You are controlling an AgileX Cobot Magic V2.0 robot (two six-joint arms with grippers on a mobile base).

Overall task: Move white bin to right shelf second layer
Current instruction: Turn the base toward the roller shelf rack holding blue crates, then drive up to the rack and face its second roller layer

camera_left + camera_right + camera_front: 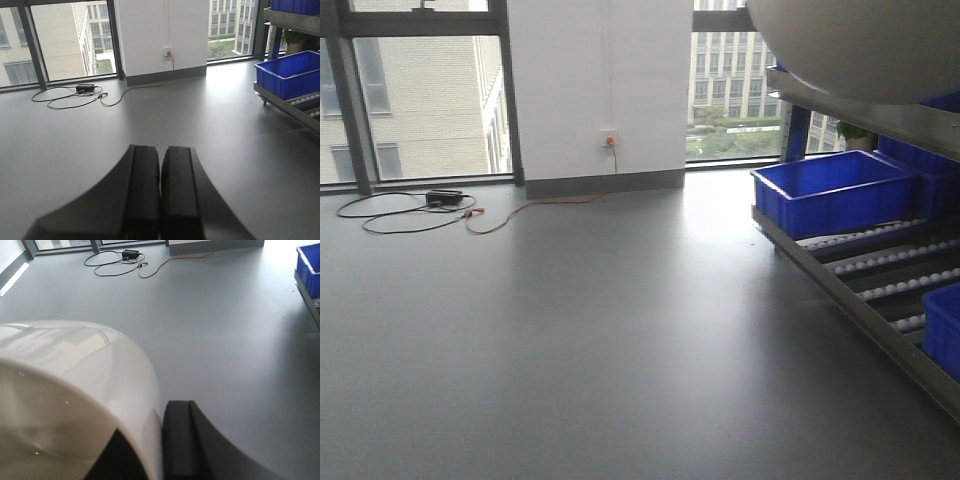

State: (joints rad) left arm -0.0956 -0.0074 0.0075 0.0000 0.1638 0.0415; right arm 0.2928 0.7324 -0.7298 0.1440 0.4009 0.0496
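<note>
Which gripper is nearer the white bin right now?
Right. The right gripper pinches the white bin by its wall; the left gripper hangs shut over the floor, with no bin in its view.

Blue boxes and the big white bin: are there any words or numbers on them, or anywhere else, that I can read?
No text can be read anywhere.
white bin: plain, no words.
blue crate: plain sides, no label showing.
wall socket and black box on the floor: too small to read any marking.
</note>
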